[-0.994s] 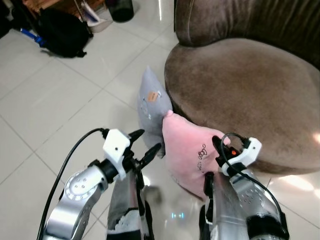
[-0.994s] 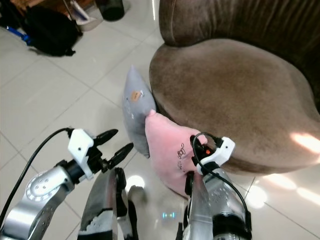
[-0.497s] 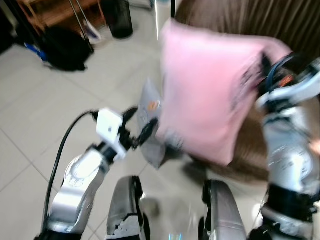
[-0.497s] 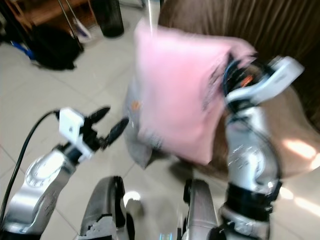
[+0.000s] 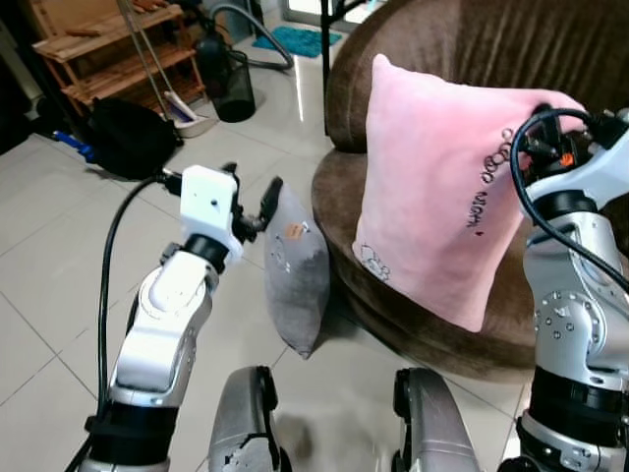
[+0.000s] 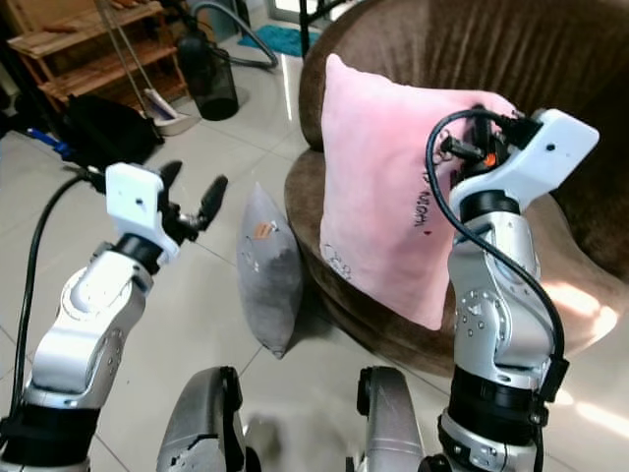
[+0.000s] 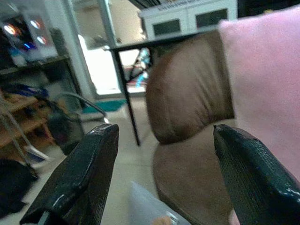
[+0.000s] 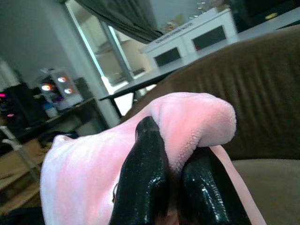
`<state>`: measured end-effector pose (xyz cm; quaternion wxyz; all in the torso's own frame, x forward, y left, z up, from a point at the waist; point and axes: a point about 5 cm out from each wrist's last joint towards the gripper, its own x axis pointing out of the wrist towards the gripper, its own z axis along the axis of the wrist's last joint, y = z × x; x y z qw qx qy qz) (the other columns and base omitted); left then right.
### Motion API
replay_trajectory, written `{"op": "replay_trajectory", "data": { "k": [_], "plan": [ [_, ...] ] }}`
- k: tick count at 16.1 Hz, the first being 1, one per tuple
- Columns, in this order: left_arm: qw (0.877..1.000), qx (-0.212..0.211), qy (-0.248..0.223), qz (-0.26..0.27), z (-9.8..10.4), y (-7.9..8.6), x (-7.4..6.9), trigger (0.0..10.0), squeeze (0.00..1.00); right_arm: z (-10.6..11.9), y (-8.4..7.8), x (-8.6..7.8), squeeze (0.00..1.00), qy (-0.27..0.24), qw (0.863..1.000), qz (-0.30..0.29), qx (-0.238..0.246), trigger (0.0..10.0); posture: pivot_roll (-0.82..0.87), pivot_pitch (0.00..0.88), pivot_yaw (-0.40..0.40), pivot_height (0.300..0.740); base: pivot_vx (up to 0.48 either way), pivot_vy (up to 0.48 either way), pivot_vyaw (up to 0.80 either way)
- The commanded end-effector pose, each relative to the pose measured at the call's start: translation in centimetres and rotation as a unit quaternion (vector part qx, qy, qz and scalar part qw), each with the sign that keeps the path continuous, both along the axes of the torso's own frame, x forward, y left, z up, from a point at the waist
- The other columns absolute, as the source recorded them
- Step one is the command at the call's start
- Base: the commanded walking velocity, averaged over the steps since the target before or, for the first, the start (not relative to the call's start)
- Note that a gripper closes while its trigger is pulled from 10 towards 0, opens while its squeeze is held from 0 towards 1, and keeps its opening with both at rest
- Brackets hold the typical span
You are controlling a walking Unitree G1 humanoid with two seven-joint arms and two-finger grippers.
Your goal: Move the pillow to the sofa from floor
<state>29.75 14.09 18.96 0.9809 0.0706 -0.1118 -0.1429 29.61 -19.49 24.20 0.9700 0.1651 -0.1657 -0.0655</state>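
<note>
A pink pillow [image 5: 442, 197] hangs in the air in front of the brown sofa [image 5: 442, 39], its lower corner over the seat's front edge. My right gripper [image 8: 171, 180] is shut on the pillow's upper corner, the plush bunched between its black fingers [image 8: 145, 173]. A grey pillow [image 5: 295, 265] stands on edge on the tiled floor against the sofa's base. My left gripper [image 6: 192, 192] is raised to the left of the grey pillow, open, with nothing between its fingers [image 7: 79, 178].
A wooden rack [image 5: 108, 49], a black bag [image 5: 128, 138], a dark bin [image 5: 226, 79] and a vacuum hose stand at the far left. A black table leg [image 7: 126, 98] rises beside the sofa. Bare tiles [image 5: 59, 256] lie to my left.
My right gripper has lifted the pink pillow from the floor up to sofa height. My left arm has risen too, and the camera now looks higher.
</note>
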Motion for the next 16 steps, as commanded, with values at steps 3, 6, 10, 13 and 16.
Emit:
{"op": "replay_trajectory", "data": {
  "k": [3, 6, 10, 13, 16],
  "plan": [
    [0.999, 0.034, -0.017, 0.012, 0.1, -0.1, -0.2, 10.0, 0.0, -0.2, 0.2, -0.3, 0.0, 0.004, 1.0, -0.013, 0.001, 10.0, -0.04, 0.002, 0.065, 0.618, 0.0, 0.0, 0.0],
    [0.999, 0.043, -0.012, 0.016, -0.6, -0.2, -0.5, 10.0, 0.0, -1.7, 0.5, -0.4, 0.0, 0.036, 0.999, -0.025, -0.019, 10.0, -0.03, 0.007, 0.057, 0.643, 0.0, 0.0, 0.0],
    [0.999, 0.043, -0.008, 0.026, -0.8, 0.1, -0.1, 10.0, 0.0, 0.1, 0.9, -0.1, 0.0, 0.005, 0.999, -0.029, -0.02, 10.0, -0.05, 0.017, 0.064, 0.678, 0.0, 0.0, 0.0],
    [0.999, 0.044, -0.009, 0.021, -0.8, -0.4, 0.0, 10.0, 0.0, 2.0, 1.0, 0.1, 0.0, -0.03, 0.999, -0.019, -0.024, 10.0, -0.05, 0.018, 0.061, 0.708, 0.0, 0.0, 0.0],
    [0.999, 0.043, 0.001, 0.024, -1.0, -0.3, 0.0, 10.0, 0.0, 1.3, 1.1, 0.2, 0.0, -0.018, 0.999, -0.015, -0.021, 10.0, -0.04, 0.016, 0.057, 0.74, 0.0, 0.0, 0.0]
  ]
}}
